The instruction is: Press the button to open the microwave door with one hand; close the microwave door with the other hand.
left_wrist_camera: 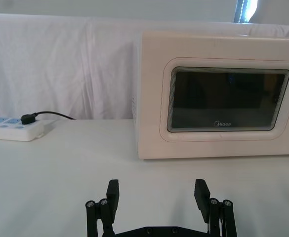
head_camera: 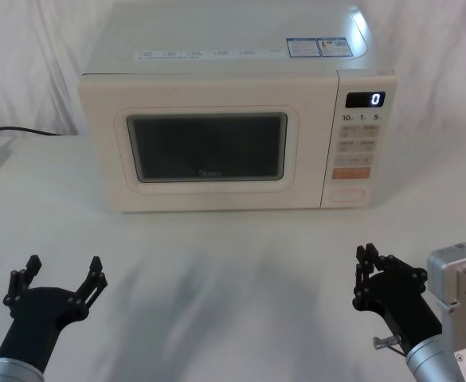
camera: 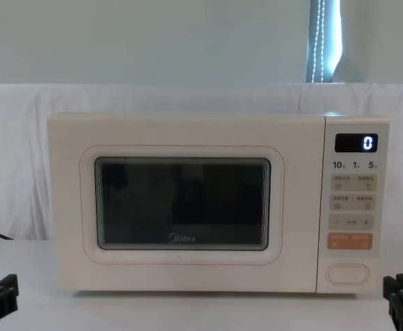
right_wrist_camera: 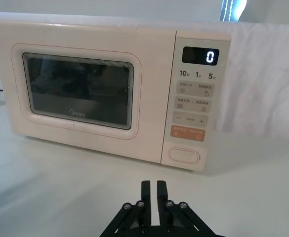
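We're at the very start: the microwave door (head_camera: 209,151) sits flush and shut, so both press and close are ahead of us. Our right end effector (head_camera: 366,274) hovers over the desk (head_camera: 233,263) with fingers pinched together, in line with the button (right_wrist_camera: 184,155) low on the control panel. Our left end effector (left_wrist_camera: 157,193) waits spread wide. Its wrist view catches the power strip (left_wrist_camera: 13,128).

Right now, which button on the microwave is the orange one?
The orange rectangular key, sitting just above the button at the panel's bottom. Every other key is cream.
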`<action>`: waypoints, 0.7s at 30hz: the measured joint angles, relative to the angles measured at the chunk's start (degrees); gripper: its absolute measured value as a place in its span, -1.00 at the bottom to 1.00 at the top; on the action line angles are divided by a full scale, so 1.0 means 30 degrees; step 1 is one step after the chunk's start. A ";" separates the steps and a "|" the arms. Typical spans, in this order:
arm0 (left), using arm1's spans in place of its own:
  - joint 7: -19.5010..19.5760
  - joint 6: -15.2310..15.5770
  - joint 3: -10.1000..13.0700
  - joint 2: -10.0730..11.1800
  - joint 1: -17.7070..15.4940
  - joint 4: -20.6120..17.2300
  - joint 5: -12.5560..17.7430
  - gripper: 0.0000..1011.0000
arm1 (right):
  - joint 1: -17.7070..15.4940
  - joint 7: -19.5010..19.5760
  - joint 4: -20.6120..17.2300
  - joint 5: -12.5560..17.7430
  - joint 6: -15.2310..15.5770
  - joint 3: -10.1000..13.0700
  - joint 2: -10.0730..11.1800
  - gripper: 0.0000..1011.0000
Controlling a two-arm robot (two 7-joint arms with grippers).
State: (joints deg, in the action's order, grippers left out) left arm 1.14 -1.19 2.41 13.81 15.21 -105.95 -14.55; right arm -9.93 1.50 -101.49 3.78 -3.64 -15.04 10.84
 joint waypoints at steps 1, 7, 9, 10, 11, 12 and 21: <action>0.0001 0.0000 -0.0001 -0.0001 0.0000 0.0000 0.0000 0.98 | 0.0000 -0.0001 0.0000 0.0000 -0.0001 -0.0001 0.0000 -0.78; 0.0000 0.0001 -0.0001 -0.0001 0.0000 0.0000 0.0000 0.98 | 0.0008 -0.0046 0.0001 -0.0010 0.0016 0.0021 -0.0018 -1.00; 0.0000 0.0000 0.0000 -0.0001 0.0000 0.0000 0.0000 0.98 | 0.0098 -0.0168 0.0022 -0.0045 0.0100 0.0063 -0.0065 -1.00; 0.0000 0.0000 0.0000 -0.0001 0.0000 0.0000 -0.0001 0.98 | 0.0216 -0.0304 0.0115 -0.0096 0.0220 0.0122 -0.0132 -1.00; 0.0000 0.0000 -0.0001 -0.0001 0.0000 0.0000 0.0000 0.98 | 0.0289 -0.0373 0.0177 -0.0119 0.0283 0.0156 -0.0185 -1.00; 0.0000 0.0000 0.0000 -0.0001 0.0000 0.0000 -0.0001 0.98 | 0.0410 -0.0501 0.0294 -0.0124 0.0366 0.0229 -0.0288 -1.00; 0.0001 0.0000 0.0000 -0.0001 -0.0001 0.0000 0.0000 0.98 | 0.1467 -0.1128 0.1676 0.0242 0.0701 0.0892 -0.1163 -1.00</action>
State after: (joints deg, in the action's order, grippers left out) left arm 1.14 -1.19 2.41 13.80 15.21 -105.95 -14.55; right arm -5.53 -1.89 -96.46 4.50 -1.54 -12.37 7.36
